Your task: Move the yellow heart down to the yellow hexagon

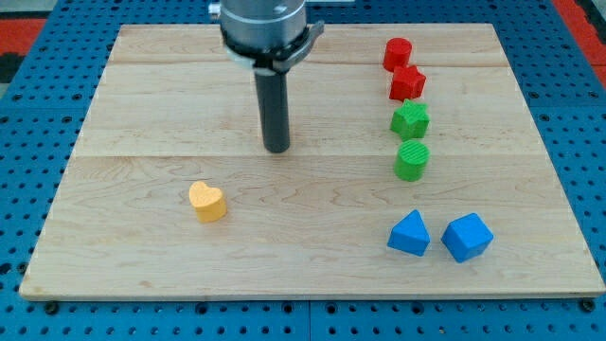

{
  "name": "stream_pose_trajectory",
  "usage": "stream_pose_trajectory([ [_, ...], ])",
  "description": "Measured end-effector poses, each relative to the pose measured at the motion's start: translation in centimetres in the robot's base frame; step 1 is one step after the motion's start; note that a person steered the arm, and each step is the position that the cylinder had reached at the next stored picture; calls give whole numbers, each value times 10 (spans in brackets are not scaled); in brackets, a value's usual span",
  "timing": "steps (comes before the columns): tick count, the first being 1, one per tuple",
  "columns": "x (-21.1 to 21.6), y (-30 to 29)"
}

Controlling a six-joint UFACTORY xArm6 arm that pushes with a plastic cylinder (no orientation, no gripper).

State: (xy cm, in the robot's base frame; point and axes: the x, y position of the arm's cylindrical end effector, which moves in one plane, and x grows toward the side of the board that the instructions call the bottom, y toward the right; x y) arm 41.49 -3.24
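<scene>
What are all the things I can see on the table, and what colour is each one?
yellow heart: one, yellow-orange, left of the middle, toward the view's bottom.
red blocks: two, red, at the view's top right; the upper one is roundish, the lower one is star-like.
green blocks: two, green, just below the red ones; a star-like one above a round one.
blue blocks: two, blue, at the view's bottom right; a triangle beside a chunky angular one.
wooden board: one, pale wood, under everything.
yellow hexagon: none that I can see.
my tip: one, dark rod, above and right of the heart, not touching it.
</scene>
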Motion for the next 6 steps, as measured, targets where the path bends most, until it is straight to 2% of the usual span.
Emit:
stream_pose_trajectory([
  [1,42,2],
  [2,120,-3],
  [3,140,-44],
  [4,103,-80],
  [5,63,-82],
  [6,87,-153],
])
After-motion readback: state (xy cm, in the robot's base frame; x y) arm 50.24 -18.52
